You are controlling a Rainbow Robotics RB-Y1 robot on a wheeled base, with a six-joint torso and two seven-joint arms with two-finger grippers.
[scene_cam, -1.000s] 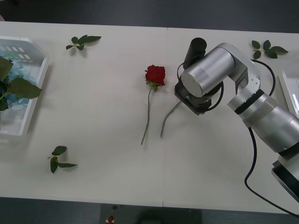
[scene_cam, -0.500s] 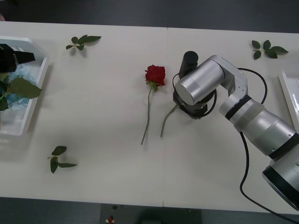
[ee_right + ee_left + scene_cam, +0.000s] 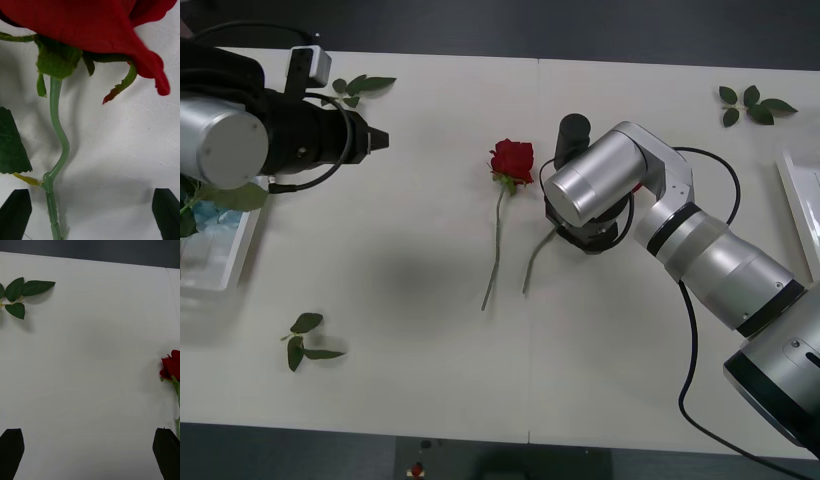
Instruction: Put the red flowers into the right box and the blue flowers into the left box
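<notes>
The right hand point(image 3: 90, 213) hangs low over the worktop point(image 3: 410, 330) with its two dark fingers spread wide and a stem between them, not yet gripped. In its wrist view the thin green stem point(image 3: 56, 157) of a red rose point(image 3: 93, 26) runs up from near one fingertip, with the bloom just beyond the fingers. The hand looks set this way so that a squeeze would take the stem below the head, the firmest part to hold. In the front view the arm's wrist covers that bloom, and its stem trails out toward the robot. Just off this hand, on the side toward the other arm, a second red rose point(image 3: 513, 160) lies free on the worktop, its stem alongside the first. The right box point(image 3: 800, 195) sits well away on the hand's outer side, at the worktop's edge, so the rose must be carried clear across. The left hand point(image 3: 90, 453), also open and empty, hovers above bare worktop, with a leaf sprig point(image 3: 22, 292) ahead of it. Behind it, the left box point(image 3: 240, 245) already holds pale blue flowers point(image 3: 215, 220), so the roses appear to be what remains.
</notes>
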